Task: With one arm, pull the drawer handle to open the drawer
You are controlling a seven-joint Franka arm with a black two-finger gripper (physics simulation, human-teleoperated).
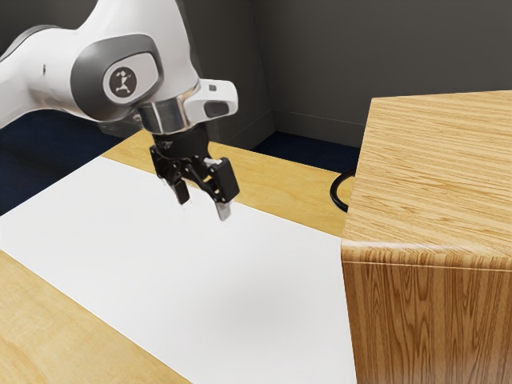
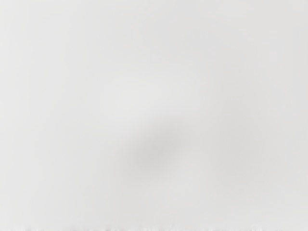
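Note:
A wooden drawer cabinet (image 1: 432,240) stands at the exterior view's right. Its black curved handle (image 1: 339,193) sticks out from the face turned toward the arm, and that face itself is hidden from this angle. My gripper (image 1: 203,202) hangs above the white mat, well to the left of the handle and apart from it. It points down, open, with nothing between its fingers. In the wrist view the white mat (image 2: 154,72) lies under my hand, with a faint grey shadow (image 2: 154,151) on it.
The white mat (image 1: 160,272) covers the middle of a wooden table (image 1: 48,336). Bare wood shows at the near left and along the far edge. Behind the table are a dark wall and floor.

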